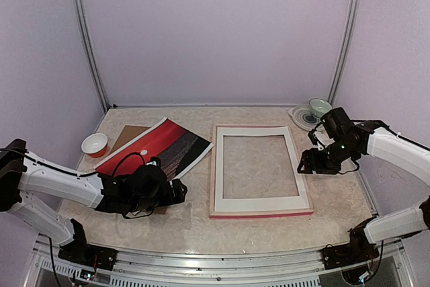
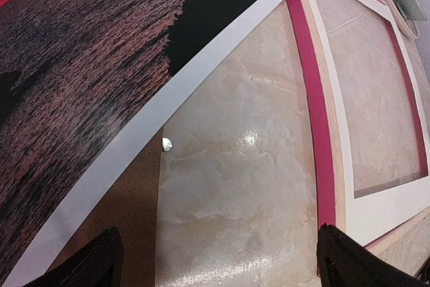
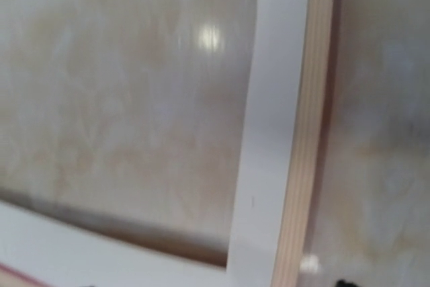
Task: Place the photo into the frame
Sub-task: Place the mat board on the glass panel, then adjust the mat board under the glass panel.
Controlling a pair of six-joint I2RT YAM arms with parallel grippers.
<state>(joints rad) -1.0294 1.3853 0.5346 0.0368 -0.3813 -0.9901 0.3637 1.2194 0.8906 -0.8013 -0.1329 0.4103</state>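
Flat in the middle of the worktop: frame, pale side up by the look of it, pink showing along the near edge. Presumably turned that way for loading from behind. Inside it, white mat, window open onto bare worktop, ready to take a print on top.

Left of that, not yet in its place: photo, lying askew and picture up on a brown board. Nearest corner close to the frame's left rail, apart from it.

Low over the strip of worktop between the two: left gripper, spread wide, holding nothing. Likely lined up to catch the photo's white border where it runs off the board and leaves a free edge.

Just beside the frame's right rail: right gripper, contact unclear. Mostly open, whether closing or not impossible to tell, with barely a fingertip in its own camera's view. Probably stationed there to steady the frame.

Off at the sides, out of the way: orange bowl, plate, green bowl.
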